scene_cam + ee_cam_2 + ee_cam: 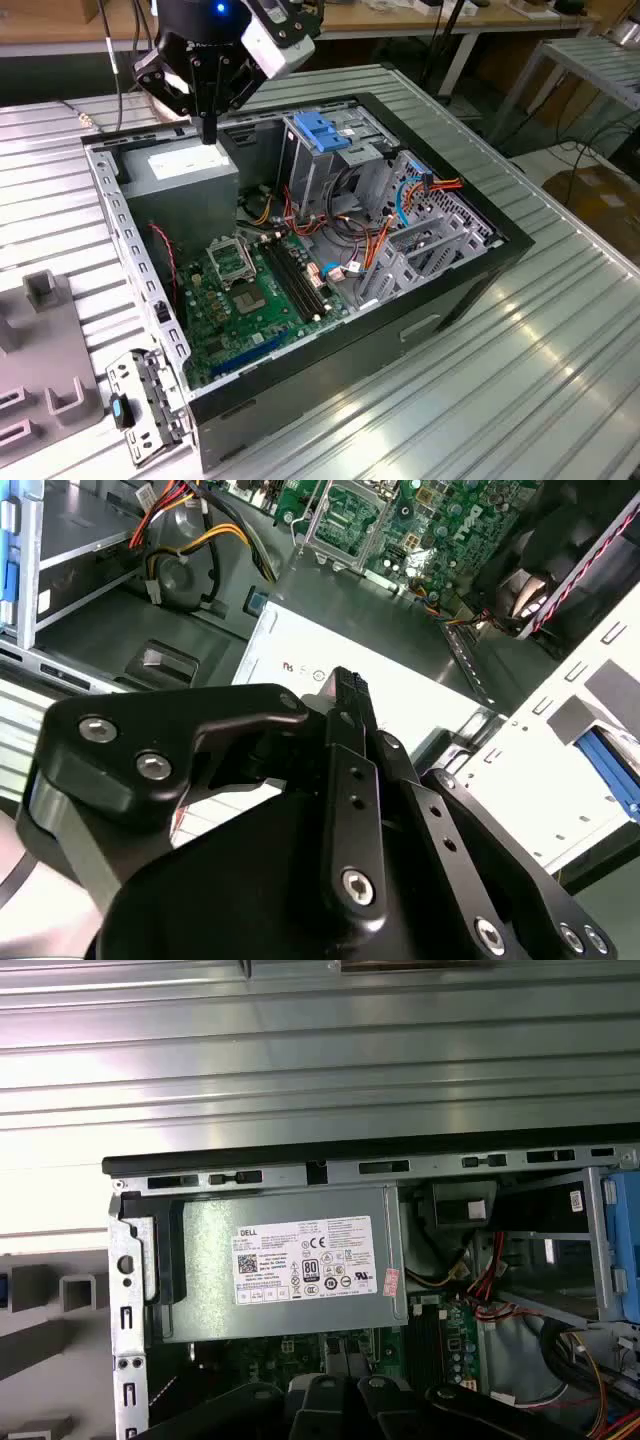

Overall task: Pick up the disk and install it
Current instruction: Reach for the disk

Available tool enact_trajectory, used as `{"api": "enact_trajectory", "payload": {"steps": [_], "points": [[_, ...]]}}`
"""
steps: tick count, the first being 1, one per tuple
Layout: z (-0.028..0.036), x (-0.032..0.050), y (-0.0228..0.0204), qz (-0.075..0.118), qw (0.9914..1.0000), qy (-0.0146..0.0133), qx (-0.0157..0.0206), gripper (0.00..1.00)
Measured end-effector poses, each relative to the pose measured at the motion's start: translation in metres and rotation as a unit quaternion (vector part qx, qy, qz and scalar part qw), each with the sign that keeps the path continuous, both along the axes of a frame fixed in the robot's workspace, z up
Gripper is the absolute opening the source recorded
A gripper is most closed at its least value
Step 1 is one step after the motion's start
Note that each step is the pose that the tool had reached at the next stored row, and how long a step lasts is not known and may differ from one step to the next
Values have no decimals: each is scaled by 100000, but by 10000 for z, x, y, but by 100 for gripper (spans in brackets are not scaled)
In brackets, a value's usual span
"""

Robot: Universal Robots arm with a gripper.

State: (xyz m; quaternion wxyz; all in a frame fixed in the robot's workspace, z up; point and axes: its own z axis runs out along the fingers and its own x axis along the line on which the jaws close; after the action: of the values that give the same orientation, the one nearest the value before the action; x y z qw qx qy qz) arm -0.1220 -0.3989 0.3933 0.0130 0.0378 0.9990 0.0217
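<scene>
Fingers pressed together at the gripper (pixel 207 128), pinching nothing, poised close above the grey power-supply box (pixel 180 178) in a corner of the computer case (pixel 300 375). No hold on the disk, its whereabouts impossible to tell. Likely trouble: dropping straight down and striking the box lid with closed tips; reaching the disk without spreading first, so shoving rather than gripping; snagging loose cables (pixel 375 245) beside the drive cage (pixel 300 175).

Motherboard (pixel 245 300): green
Power-supply box (pixel 290 1260): grey, white sticker
Latch (pixel 322 130): light blue
Table (pixel 560 330): silver, ribbed stripes
Gripper (pixel 208 130): black
Cables (pixel 378 245): red, orange, yellow
Case (pixel 330 375): black
</scene>
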Motion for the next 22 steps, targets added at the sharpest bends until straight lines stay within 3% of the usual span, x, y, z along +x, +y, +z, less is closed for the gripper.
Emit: {"api": "enact_trajectory", "payload": {"steps": [22], "points": [[0, -93, 0, -1, 100000, -2, 2, 11]]}}
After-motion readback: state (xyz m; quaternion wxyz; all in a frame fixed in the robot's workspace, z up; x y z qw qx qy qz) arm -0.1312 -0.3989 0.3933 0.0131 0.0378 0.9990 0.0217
